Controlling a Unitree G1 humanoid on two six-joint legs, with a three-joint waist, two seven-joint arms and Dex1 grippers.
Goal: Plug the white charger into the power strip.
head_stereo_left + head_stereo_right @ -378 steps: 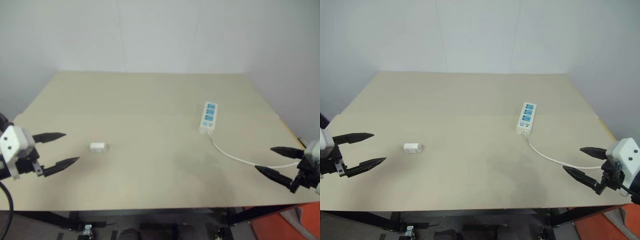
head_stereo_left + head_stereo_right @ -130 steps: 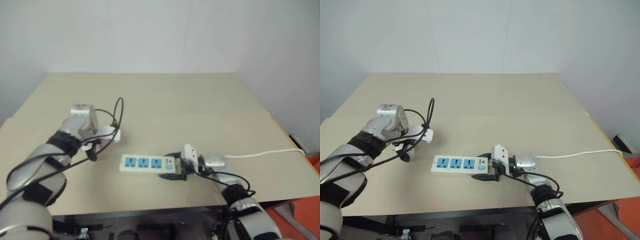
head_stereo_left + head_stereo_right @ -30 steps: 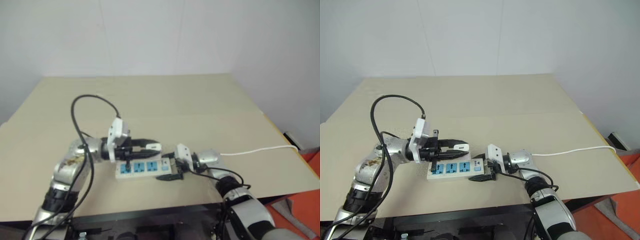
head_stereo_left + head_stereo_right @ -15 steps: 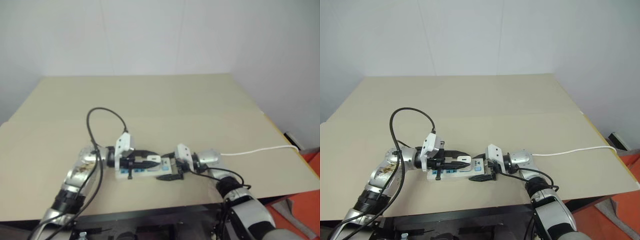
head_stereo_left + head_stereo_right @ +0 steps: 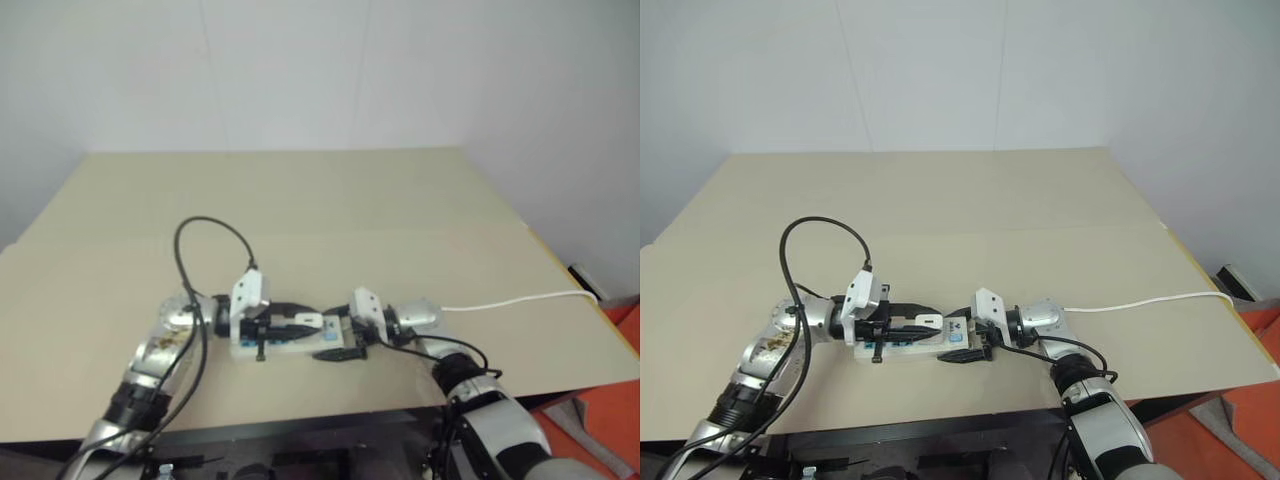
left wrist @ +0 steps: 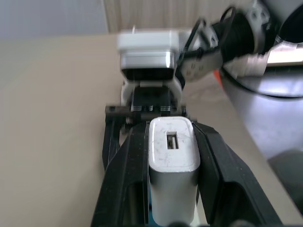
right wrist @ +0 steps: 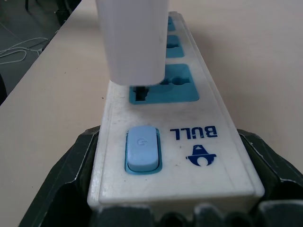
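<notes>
Two grippers: lower centre of frame.
Left gripper [image 6: 171, 189]: clenches small white rectangular plastic charger [image 6: 171, 161].
Right gripper [image 7: 175, 208]: clamps long white plastic power strip [image 7: 189, 142].

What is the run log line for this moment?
left gripper: shut on white charger | right gripper: holds power strip | charger at socket nearest switch
</notes>
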